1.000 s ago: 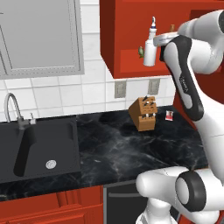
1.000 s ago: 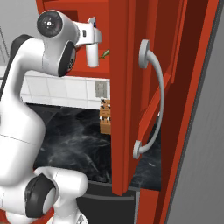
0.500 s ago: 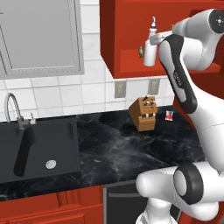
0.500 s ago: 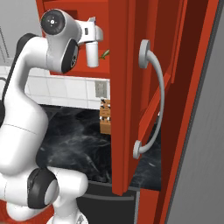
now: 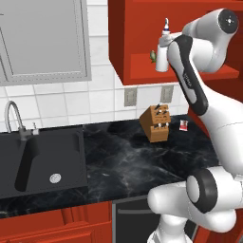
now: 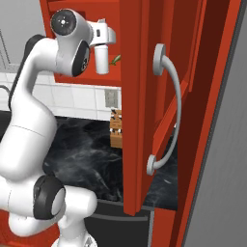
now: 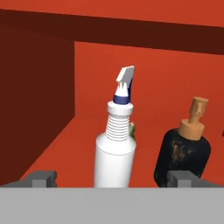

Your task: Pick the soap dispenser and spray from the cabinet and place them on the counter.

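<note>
While the spray (image 7: 115,151) stands upright on the shelf of the open red cabinet (image 7: 166,65), just beside the soap dispenser (image 7: 183,151) to its right in the hand view, the gripper (image 7: 114,178) waits before it, fingers spread wide, holding nothing.

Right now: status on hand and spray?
Hand open, lined up on spray. Spray upright on cabinet shelf, ungrasped. Soap dispenser close beside it.
</note>
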Robot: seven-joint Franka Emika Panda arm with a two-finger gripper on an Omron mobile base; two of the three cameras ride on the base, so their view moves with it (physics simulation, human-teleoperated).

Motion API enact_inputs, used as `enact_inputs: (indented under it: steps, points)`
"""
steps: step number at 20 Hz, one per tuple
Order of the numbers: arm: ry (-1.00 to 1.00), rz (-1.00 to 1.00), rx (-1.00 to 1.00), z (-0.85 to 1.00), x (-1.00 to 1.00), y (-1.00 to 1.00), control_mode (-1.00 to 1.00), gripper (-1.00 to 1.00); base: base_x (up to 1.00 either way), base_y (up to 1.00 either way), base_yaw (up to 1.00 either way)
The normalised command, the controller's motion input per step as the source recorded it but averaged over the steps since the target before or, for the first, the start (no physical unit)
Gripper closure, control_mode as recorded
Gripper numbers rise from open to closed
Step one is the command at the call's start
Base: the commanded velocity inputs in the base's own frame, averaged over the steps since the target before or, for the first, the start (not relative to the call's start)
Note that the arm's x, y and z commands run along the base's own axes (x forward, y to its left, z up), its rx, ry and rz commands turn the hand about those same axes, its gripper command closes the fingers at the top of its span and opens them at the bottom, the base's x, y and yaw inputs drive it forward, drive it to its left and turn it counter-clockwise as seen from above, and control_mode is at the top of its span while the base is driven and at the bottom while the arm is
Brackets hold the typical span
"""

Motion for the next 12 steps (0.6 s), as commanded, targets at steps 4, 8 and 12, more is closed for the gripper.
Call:
enact_inputs:
  steps: [4,8,12]
  points:
    - [0.03,-0.01,0.0,0.0,0.23,0.0,-1.0,-1.0,0.0,0.0,0.0]
    - [0.03,-0.01,0.0,0.0,0.22,0.0,-1.0,-1.0,0.0,0.0,0.0]
    - [0.01,0.0,0.0,0.0,0.23,0.0,-1.0,-1.0,0.0,0.0,0.0]
